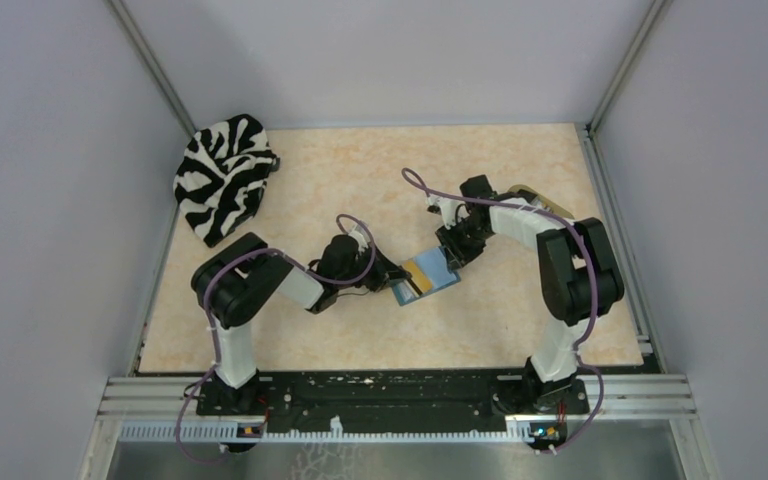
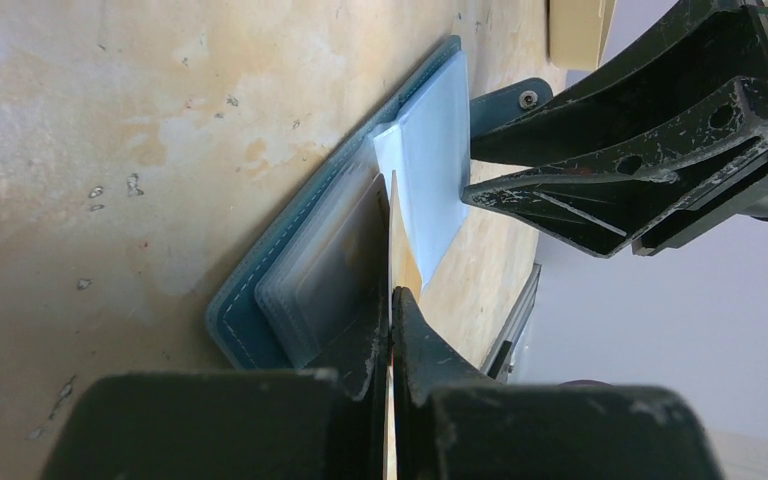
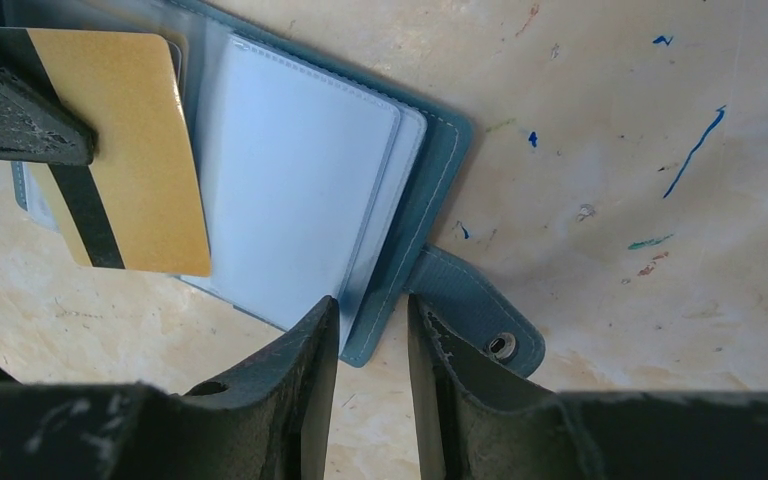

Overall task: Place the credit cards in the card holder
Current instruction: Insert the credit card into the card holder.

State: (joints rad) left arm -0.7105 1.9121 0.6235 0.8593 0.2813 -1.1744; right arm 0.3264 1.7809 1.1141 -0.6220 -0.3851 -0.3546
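The teal-blue, stitched-edge folding card holder [image 3: 435, 180] lies open and flat on the beige marbled table [image 1: 360, 170], about midway between the two arms. Its inside carries a stack of clear, slightly frosted plastic sleeves [image 3: 290, 180] with rounded corners and fine seam lines. A short teal snap tab [image 3: 480, 310] with a small metal stud sticks out from one short edge.

The left gripper [image 2: 391, 295] is clenched on a thin, glossy gold card [image 3: 130, 130] with a black magnetic stripe along one side. From the left wrist the card shows edge-on as a narrow tan sliver between the scuffed black fingers. From the right wrist its broad face hangs over the sleeves on the far half of the card holder.

The right gripper [image 3: 372, 320] sits at the tab edge, its matte black fingers a narrow gap apart. One finger overlaps the sleeve corner, and the other sits beside the tab. I cannot tell whether they pinch the edge.

A crumpled zebra-striped cloth [image 1: 222, 175] lies at the far left corner. A beige tray [image 1: 545, 203] sits at the far right, partly hidden behind the right arm.
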